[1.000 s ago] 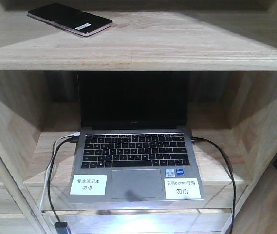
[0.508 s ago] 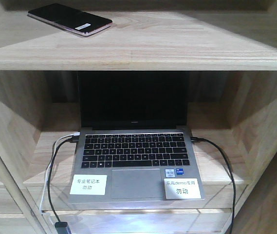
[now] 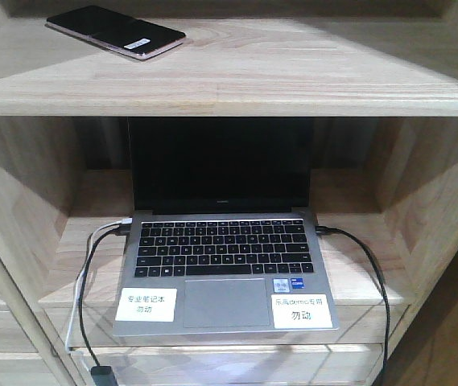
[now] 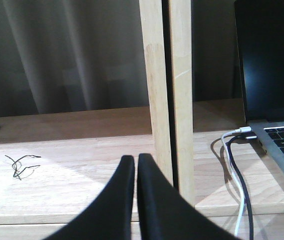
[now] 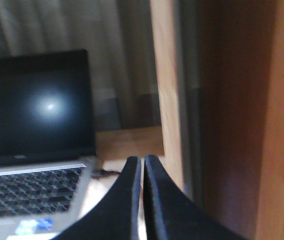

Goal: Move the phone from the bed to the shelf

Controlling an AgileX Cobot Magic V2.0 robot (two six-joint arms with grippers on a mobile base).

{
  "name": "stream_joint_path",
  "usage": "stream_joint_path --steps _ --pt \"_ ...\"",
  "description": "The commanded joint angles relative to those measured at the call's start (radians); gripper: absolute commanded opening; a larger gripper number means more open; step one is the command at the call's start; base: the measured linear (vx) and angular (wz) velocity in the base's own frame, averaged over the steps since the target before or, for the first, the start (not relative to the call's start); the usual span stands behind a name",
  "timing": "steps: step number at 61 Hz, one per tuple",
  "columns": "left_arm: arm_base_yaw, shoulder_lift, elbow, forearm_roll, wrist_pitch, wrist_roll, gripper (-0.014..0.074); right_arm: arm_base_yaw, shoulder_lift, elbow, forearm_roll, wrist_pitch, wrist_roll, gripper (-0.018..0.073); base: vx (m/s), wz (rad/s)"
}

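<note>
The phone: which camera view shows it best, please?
The exterior front-facing view shows it best: the phone lies flat on the upper board of the shelf, above the laptop, with its white sticker visible. The left wrist view and the right wrist view do not show the phone at all, only shelf parts and the laptop.

Phone (image 3: pixel 117 32) lies on upper shelf (image 3: pixel 293 76) board, far left. Laptop (image 3: pixel 224 265) sits open in the compartment below, centred. Cables (image 3: pixel 88 281) plug into its left side, another cable (image 3: pixel 369 273) into its right.
</note>
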Motion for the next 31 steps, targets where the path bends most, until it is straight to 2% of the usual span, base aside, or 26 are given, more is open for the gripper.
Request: stream_joint_path --steps 1,4,14,31 --pt "-0.002 -0.011 -0.023 -0.009 -0.072 -0.006 0.0001 -0.008 -0.037 0.048 -0.016 -0.137 0.003 -0.0007 0.0 0.0" --pt "-0.002 -0.011 -0.023 -0.009 -0.072 -0.006 0.0001 -0.007 -0.031 0.073 -0.016 -0.168 0.003 -0.0007 0.0 0.0" --pt "-0.002 -0.011 -0.023 -0.009 -0.073 -0.006 0.0001 -0.008 -0.034 0.069 -0.06 -0.136 0.003 -0.0007 0.0 0.0" --pt "-0.002 -0.011 -0.023 -0.009 -0.073 -0.006 0.0001 -0.008 -0.034 0.069 -0.06 -0.136 0.003 -0.0007 0.0 0.0"
